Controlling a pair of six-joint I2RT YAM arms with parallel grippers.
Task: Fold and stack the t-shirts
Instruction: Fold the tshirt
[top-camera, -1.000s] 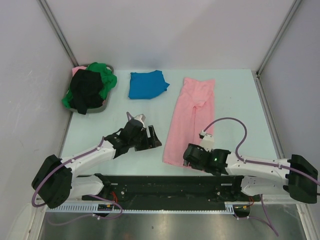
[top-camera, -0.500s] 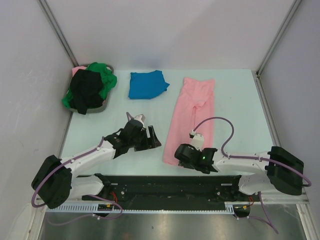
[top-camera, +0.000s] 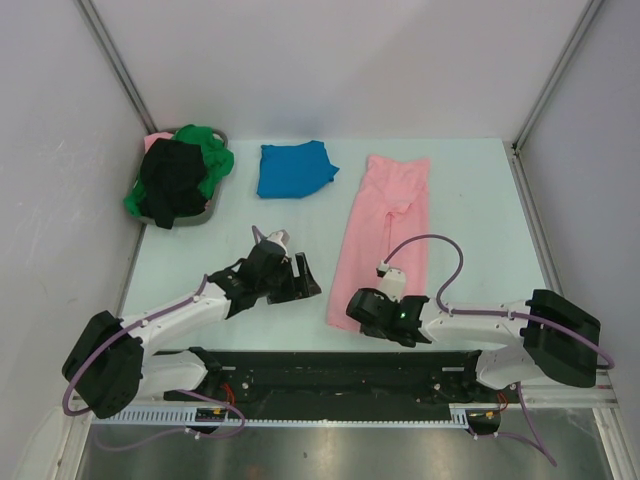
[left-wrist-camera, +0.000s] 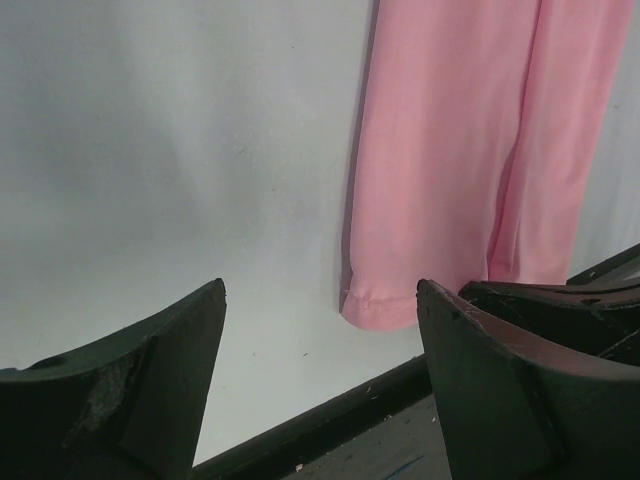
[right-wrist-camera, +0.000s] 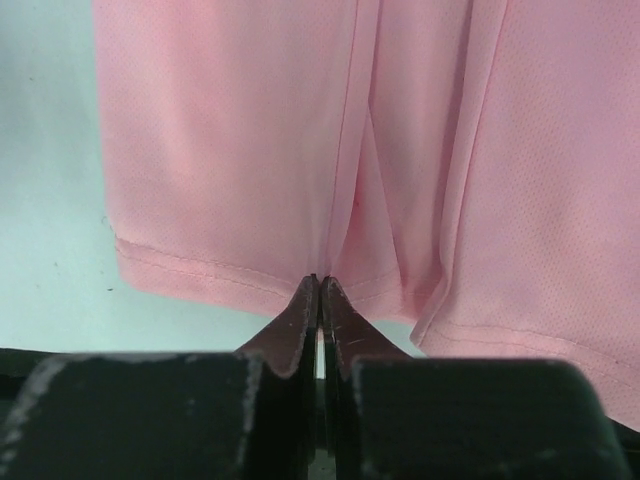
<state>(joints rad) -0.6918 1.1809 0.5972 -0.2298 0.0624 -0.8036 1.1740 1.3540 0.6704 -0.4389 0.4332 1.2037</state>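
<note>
Down at the near edge of the tabletop (top-camera: 470, 200), clamped shut on the near hem of the pink t-shirt with the right tool (top-camera: 352, 304). Stretching long from that tool toward the far side. Beside the hem, holding the left tool (top-camera: 305, 272) spread wide, apart from the cloth.

Two arms are bolted to a black rail (top-camera: 330, 372): white tubular links between bulky black joint housings. A purple cable (top-camera: 66, 395) loops beside the left arm (top-camera: 175, 313) near the rail; another arcs above the right arm (top-camera: 480, 322). A green light (top-camera: 405, 312) glows on its black wrist. The jaws are scuffed matte-black wedges.
</note>
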